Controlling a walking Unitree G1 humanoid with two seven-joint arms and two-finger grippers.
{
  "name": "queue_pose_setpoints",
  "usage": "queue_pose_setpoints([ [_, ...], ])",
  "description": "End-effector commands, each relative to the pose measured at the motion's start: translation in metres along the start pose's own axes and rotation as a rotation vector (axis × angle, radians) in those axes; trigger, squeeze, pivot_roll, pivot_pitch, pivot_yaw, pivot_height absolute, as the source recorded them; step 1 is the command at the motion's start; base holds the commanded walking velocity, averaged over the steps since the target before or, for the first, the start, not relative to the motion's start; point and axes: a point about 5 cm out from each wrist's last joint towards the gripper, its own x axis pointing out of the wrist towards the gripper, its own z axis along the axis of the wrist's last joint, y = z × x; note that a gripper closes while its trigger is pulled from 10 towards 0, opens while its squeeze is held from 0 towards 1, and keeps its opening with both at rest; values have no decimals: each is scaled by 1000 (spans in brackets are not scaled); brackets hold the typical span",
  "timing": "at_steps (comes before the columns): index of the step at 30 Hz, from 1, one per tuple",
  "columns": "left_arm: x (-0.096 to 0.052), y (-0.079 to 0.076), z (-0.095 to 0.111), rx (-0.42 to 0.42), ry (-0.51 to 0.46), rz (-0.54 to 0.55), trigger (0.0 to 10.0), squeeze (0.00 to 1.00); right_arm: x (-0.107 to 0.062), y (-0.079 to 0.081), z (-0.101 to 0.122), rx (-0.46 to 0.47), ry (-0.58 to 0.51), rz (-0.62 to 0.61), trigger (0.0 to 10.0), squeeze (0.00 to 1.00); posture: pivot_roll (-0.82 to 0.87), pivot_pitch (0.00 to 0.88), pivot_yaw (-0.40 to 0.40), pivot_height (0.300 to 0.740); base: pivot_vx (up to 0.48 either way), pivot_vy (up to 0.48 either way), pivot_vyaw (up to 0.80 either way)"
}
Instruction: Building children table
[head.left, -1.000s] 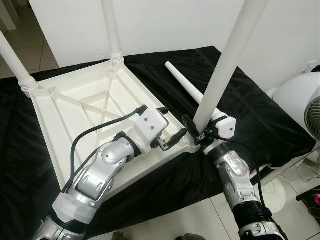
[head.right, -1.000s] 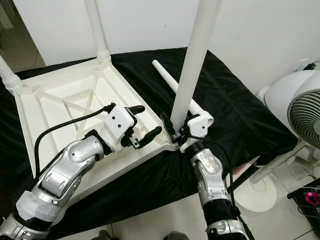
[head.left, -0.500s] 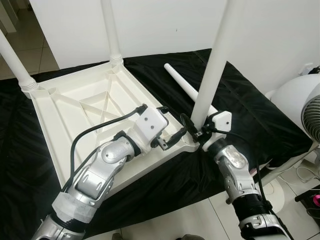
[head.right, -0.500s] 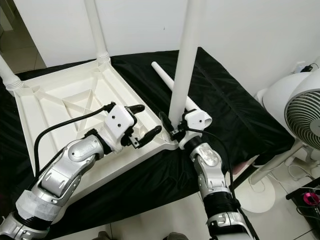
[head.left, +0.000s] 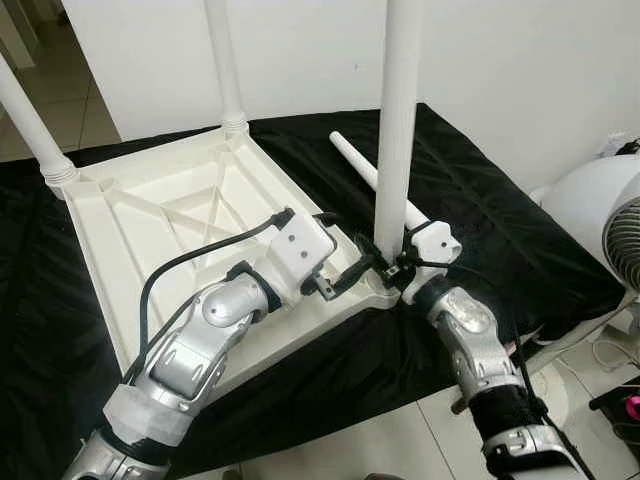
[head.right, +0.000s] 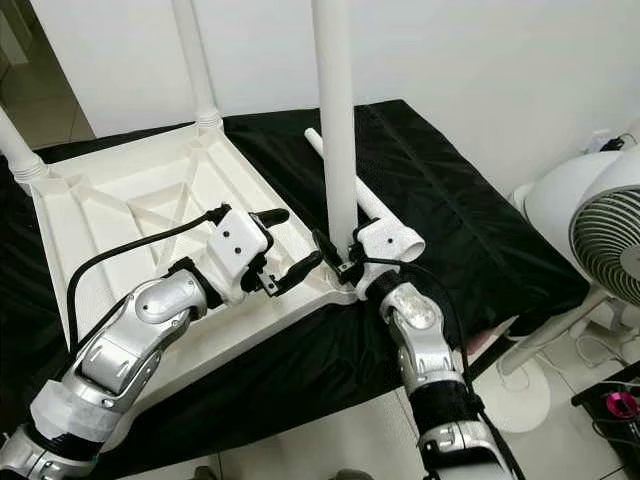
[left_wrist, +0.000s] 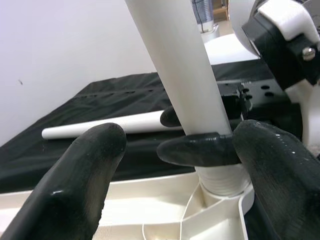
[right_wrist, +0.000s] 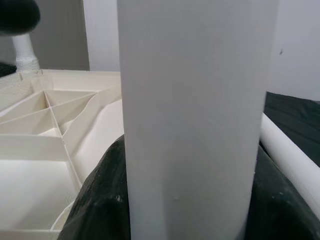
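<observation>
Tabletop (head.left: 150, 215) upside down, two legs fitted upper left; right pincer (head.left: 392, 268) clamps third leg (head.left: 396, 130) upright at its socket, left pincer (head.left: 345, 262) open beside, fourth leg (head.left: 362, 172) lying loose.

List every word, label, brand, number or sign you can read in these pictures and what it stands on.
None: no readable text. The upturned white tabletop, the upright leg held by the right hand, the loose leg on the black cloth, the left hand and the fan all bear no legible lettering.

Readable text: none
Table top (head.left: 150, 215): plain white plastic, no label or number
Table legs: no markings legible
</observation>
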Motion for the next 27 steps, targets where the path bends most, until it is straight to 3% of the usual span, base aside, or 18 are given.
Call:
queue_pose_setpoints([
  [1,-1,1,2,19,5,-38,10000,0,-27,9,-46,122,190,-52,10000,0,-69,19,45,740,0,0,0],
  [5,-2,2,2,22,4,-36,10000,0,-34,10,-42,171,109,-107,10000,0,-69,21,47,740,0,0,0],
  [11,-2,4,2,25,6,-33,10000,0,-45,13,-44,164,66,-148,10000,0,-73,33,52,740,0,0,0],
  [22,-1,4,2,21,6,-33,10000,0,-47,20,-44,120,73,-134,10000,0,-80,40,58,740,0,0,0],
  [24,-1,3,2,20,4,-33,10000,0,-45,18,-44,153,88,-166,10000,0,-80,40,58,740,0,0,0],
  [27,-1,4,3,20,3,-31,10000,0,-41,17,-41,114,98,-251,10000,0,-82,43,51,740,0,0,0],
])
